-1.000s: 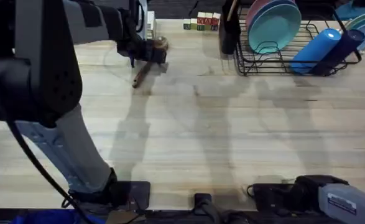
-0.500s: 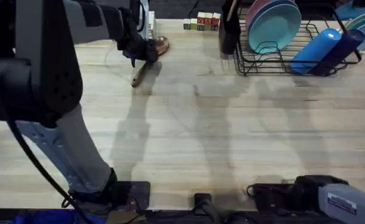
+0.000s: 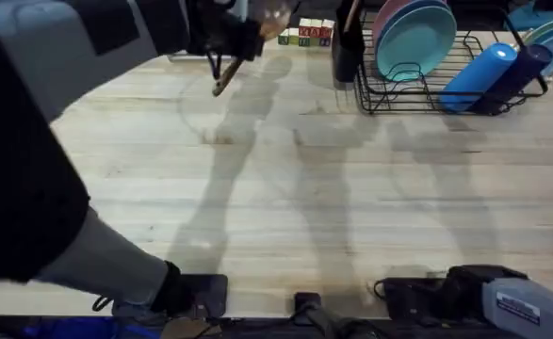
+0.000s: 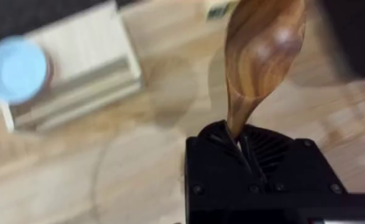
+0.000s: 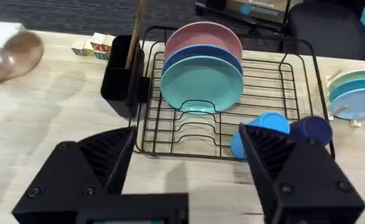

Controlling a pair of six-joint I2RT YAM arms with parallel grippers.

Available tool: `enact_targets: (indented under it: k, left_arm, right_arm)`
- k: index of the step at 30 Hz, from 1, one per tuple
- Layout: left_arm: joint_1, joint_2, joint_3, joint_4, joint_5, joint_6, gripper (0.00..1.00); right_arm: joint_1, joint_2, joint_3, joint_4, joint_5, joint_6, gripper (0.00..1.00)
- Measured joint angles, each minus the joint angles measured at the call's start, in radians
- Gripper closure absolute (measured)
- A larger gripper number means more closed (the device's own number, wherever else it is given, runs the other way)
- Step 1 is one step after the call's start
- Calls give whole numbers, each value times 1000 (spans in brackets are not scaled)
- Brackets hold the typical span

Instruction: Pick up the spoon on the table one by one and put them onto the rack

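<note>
The left gripper [image 3: 227,42] pinches a wooden spoon [image 4: 263,56] by its handle, lifted off the table [image 3: 285,207] near the back, a little left of centre. The rack [image 3: 446,80] with its black cup [image 3: 346,47] lies to the right, a sideways carry away. The right gripper [image 5: 188,177] waits near, spread wide.

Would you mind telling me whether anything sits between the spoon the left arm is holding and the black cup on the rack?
Nothing visible blocks it. The spoon is lifted off the table; bare wood lies up to the cup, which already holds a stick-like handle.
</note>
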Motion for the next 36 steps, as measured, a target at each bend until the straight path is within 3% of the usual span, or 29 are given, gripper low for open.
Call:
enact_targets:
  k: [4,5,11,16,36]
  left_arm:
    - [-52,-28,0,98,0,0,958]
    - [-95,-32,0,193,0,0,958]
    - [-175,-32,0,397,1,-4,957]
    - [-222,-32,0,584,3,-64,956]
    - [-246,-1,0,927,11,-290,956]
  right_arm:
    - [0,0,0,0,0,0,5]
    - [0,0,0,0,0,0,5]
    - [0,0,0,0,0,0,5]
    - [0,0,0,0,0,0,5]
    - [0,0,0,0,0,0,5]
